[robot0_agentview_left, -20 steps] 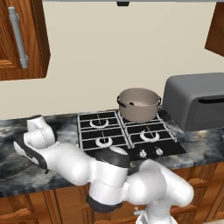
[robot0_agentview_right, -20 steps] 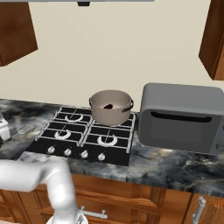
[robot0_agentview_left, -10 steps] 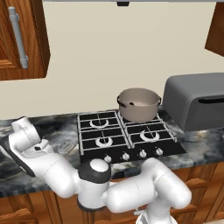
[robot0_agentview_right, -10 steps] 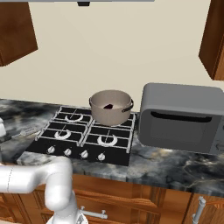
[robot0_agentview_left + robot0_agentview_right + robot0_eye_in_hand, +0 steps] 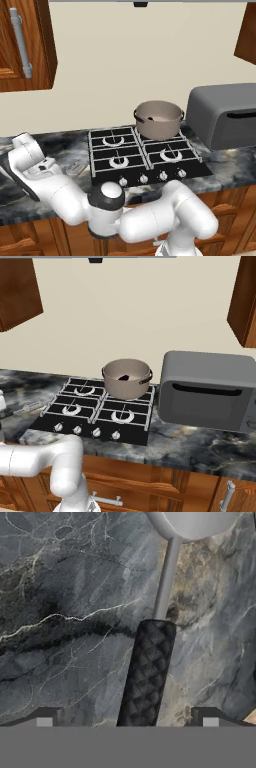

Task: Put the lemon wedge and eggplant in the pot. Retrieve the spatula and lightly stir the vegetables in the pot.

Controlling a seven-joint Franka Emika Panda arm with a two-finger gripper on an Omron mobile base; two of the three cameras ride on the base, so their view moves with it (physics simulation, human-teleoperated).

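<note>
Dark grey marbled tabletop (image 5: 65,612) with pale veins and a tan patch, carrying a black four-burner stove (image 5: 142,155) with a row of knobs along its front edge. Cream wall behind, brown wooden cabinets (image 5: 25,42) above to either side and below. Taupe pot (image 5: 127,378) on the rear burner nearest the grey microwave (image 5: 207,390), something dark, probably the eggplant (image 5: 123,377), lying inside. Spatula (image 5: 150,662) flat on the tabletop left of the stove, textured black handle running up into a thin grey shank and a pale head at the top edge of the hand view. Tool (image 5: 127,718) spread wide and holding nothing, one fingertip (image 5: 45,717) each side of the handle, both clear of it, low over the surface.
</note>
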